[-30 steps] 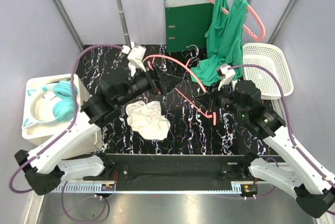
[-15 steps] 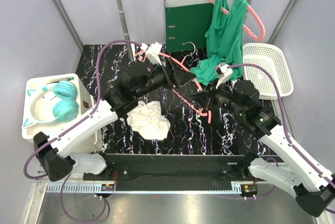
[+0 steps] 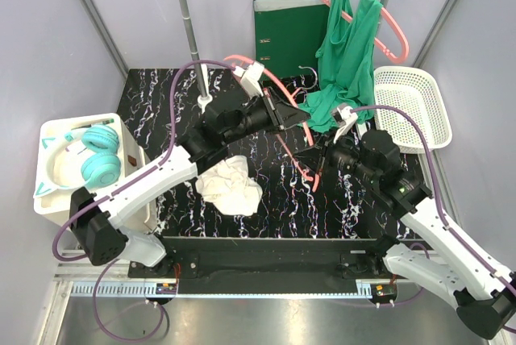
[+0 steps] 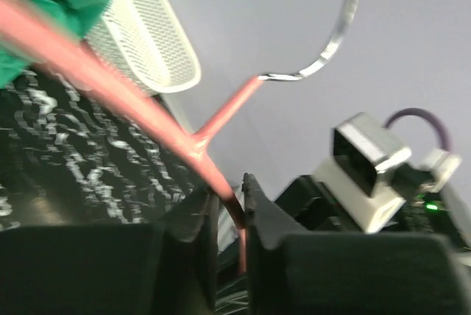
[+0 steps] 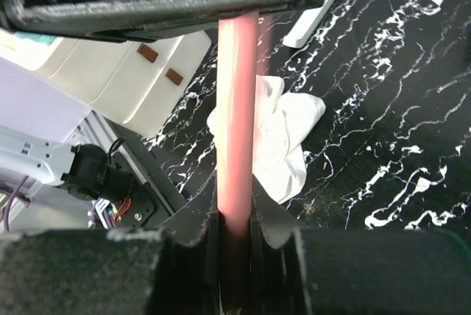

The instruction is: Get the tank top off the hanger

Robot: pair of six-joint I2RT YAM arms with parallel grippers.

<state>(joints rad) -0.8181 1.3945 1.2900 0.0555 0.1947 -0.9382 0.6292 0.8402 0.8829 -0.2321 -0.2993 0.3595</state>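
- Left gripper [image 4: 229,208]: clenched on pink hanger [image 5: 237,109], at junction below hook.
- Right gripper [image 5: 234,238]: clamped on same hanger's shoulder arm, close opposite left tool.
- Green tank top [image 3: 347,55]: beyond both tools, hung on second hanger [image 3: 395,27]; hem pooled just past left tool.
- I cannot tell if hem touches held hanger.
- Risk, my judgement: two grips on one rigid frame; unmatched arm moves could bend it or wrench it loose.
- Hook could snag hem and drag garment.

A robotics lab test cell, from where I stand: plain panel walls [image 3: 48,39], an aluminium rail [image 3: 266,290] in front, purple cables [image 3: 172,111] looping above a marbled table [image 3: 282,208].
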